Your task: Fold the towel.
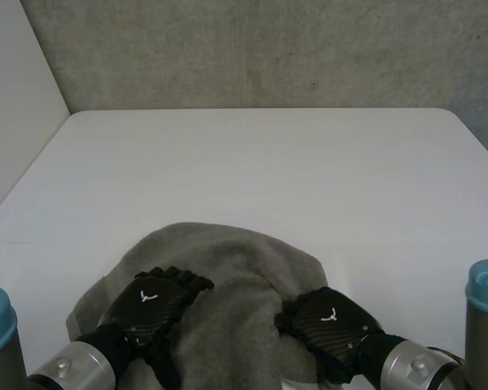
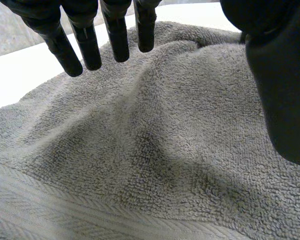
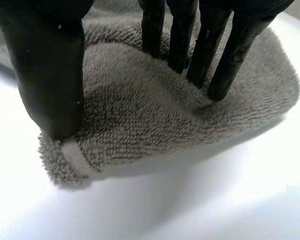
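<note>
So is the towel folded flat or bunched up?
Bunched up: the towel lies as a rumpled, humped mound on the table, outline rounded rather than squared.

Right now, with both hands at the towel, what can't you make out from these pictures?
- Near edge of the towel: head view, covered by the left hand and right hand and cut off by the frame.
- Full outline of the towel: left wrist view, it runs past the frame.
- Layers under the towel's hump: every view, the top surface covers them.
- Cloth behind the right hand's thumb: right wrist view, the thumb blocks it.
</note>
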You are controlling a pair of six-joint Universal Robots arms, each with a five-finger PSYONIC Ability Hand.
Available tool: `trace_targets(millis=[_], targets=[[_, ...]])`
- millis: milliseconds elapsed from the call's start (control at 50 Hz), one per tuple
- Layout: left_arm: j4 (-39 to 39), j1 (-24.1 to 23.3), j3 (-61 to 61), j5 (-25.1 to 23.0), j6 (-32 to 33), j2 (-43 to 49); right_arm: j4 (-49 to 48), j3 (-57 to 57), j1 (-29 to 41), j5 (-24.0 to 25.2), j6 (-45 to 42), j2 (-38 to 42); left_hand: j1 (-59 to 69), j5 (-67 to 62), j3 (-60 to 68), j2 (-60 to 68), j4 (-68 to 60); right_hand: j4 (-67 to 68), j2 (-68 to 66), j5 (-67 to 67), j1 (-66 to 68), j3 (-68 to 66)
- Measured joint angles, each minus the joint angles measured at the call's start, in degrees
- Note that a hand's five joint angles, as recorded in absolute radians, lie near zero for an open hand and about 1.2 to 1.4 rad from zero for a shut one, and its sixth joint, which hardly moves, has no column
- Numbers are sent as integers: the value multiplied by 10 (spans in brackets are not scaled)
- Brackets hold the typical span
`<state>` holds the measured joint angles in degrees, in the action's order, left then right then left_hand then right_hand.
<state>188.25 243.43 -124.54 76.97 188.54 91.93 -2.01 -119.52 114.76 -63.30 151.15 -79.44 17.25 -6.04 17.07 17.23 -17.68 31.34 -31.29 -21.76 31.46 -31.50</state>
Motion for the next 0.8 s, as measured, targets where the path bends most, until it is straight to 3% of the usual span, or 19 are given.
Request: trace_targets(millis=[160, 280, 540, 800], targets=[[1, -2, 7, 0, 0, 0, -55, 23, 3, -8, 16, 37, -2, 1, -4, -2, 6, 437, -421, -404, 410, -385], [3, -7, 15, 1, -1, 0, -84, 66, 1, -26, 80, 38, -3, 3, -5, -5, 6, 452, -424, -414, 424, -399], [6, -37, 75, 10, -22, 25, -122, 180, 4, -138, 281, 30, -19, 15, -28, -24, 27, 452, -424, -414, 425, -399], [-5, -49, 181, 23, -166, 111, -119, 183, 15, -189, 306, 64, -19, 15, -28, -24, 27, 452, -424, -414, 425, -401]])
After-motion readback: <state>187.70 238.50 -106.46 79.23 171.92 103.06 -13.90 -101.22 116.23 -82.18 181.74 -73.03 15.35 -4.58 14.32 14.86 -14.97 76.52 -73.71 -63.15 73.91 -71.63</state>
